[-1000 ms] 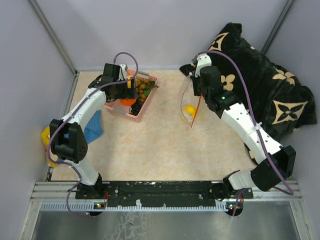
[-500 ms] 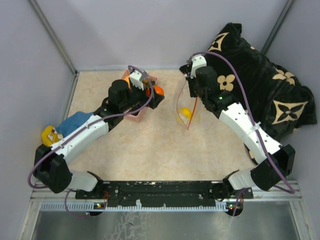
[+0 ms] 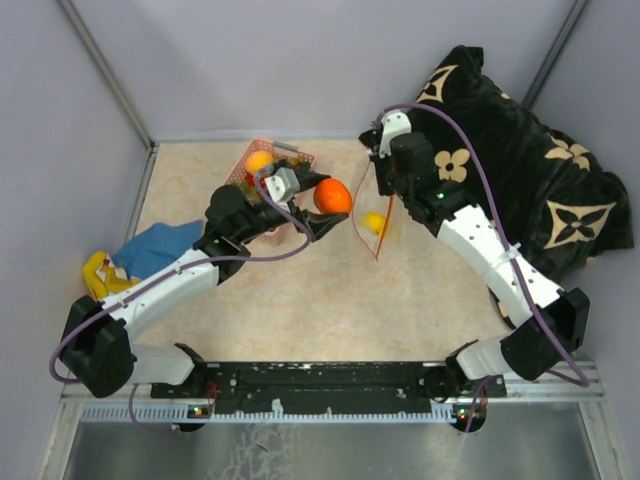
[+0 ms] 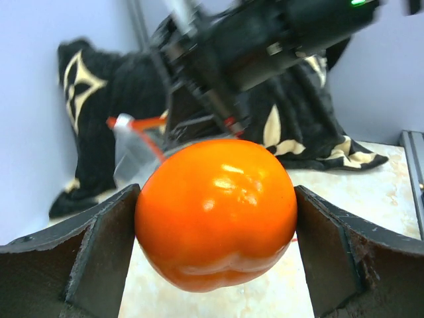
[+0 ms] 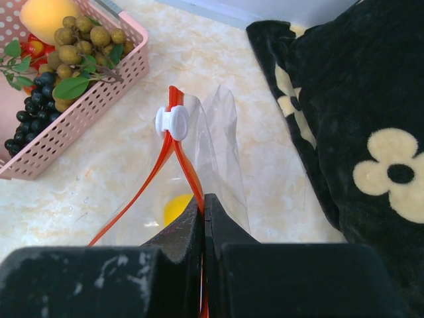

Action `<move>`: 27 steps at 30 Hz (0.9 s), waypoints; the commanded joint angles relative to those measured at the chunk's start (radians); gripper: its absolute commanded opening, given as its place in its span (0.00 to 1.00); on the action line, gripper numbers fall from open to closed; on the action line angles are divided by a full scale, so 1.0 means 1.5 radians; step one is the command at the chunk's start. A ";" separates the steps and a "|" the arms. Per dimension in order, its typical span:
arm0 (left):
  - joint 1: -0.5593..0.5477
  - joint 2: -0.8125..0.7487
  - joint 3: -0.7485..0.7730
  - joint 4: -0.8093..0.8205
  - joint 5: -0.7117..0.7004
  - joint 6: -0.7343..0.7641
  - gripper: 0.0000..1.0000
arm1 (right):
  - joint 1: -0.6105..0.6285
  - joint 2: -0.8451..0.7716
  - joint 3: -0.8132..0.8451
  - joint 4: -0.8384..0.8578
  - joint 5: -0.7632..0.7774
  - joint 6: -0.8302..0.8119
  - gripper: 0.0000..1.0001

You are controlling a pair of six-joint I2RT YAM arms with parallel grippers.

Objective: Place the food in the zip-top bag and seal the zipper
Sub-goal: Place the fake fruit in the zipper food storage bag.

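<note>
The food is maybe partway in, I'd guess early-to-middle: one yellow fruit (image 5: 177, 207) sits inside the zip-top bag (image 5: 222, 142), an orange fruit (image 4: 215, 212) is up in the air clamped between the two fingers of the left tool (image 3: 326, 202) just beside the bag's mouth, and everything else is in the pink basket (image 5: 89, 109) further back. So what's left, as I read it, is dropping this one in, fetching the rest, then running the zipper (image 5: 180, 159) shut, which isn't done, since the two red-orange strips spread apart below the white slider (image 5: 171, 122). Textures, front to back: a floppy blue-and-yellow cloth (image 3: 150, 250) lies crumpled at the left of the pale speckled bench (image 3: 300, 310). The orange fruit is smooth, glossy and slightly lobed underneath, looks like hard plastic, so it could slip. The bag is thin, clear, crinkly film hanging from the right tool (image 5: 203, 211), whose fingers are pinched together on one lip at the red strip, holding it above the bench. The basket is rigid perforated plastic holding a bumpy tan-brown berry cluster (image 5: 83, 36) with green leaves, beady dark grapes (image 5: 25, 126), small red pieces (image 5: 33, 46) and another yellow fruit. Farthest back is a plush black cushion (image 3: 520, 150) with cream flower prints.
</note>
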 commanded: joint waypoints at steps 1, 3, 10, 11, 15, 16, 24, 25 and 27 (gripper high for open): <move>-0.029 -0.004 0.000 0.115 0.124 0.117 0.57 | 0.008 -0.003 0.040 0.012 -0.012 0.007 0.00; -0.042 0.006 0.003 0.124 0.144 0.155 0.57 | 0.008 -0.003 0.040 0.011 -0.016 0.009 0.00; -0.067 0.062 0.039 0.109 0.171 0.227 0.57 | 0.009 -0.010 0.034 0.011 -0.048 0.016 0.00; -0.067 0.068 0.041 0.110 0.168 0.235 0.57 | 0.009 -0.011 0.034 0.010 -0.051 0.017 0.00; -0.072 0.096 0.051 0.113 0.166 0.254 0.57 | 0.009 -0.018 0.026 0.012 -0.064 0.024 0.00; -0.072 0.103 0.055 0.111 0.167 0.257 0.57 | 0.009 -0.019 0.023 0.013 -0.067 0.027 0.00; -0.075 0.133 0.064 0.086 0.125 0.307 0.60 | 0.009 -0.030 0.014 0.009 -0.078 0.035 0.00; -0.075 0.137 0.067 0.075 0.120 0.317 0.60 | 0.010 -0.032 0.012 0.009 -0.081 0.036 0.00; -0.076 0.144 0.073 0.055 0.108 0.334 0.62 | 0.009 -0.035 0.008 0.008 -0.084 0.039 0.00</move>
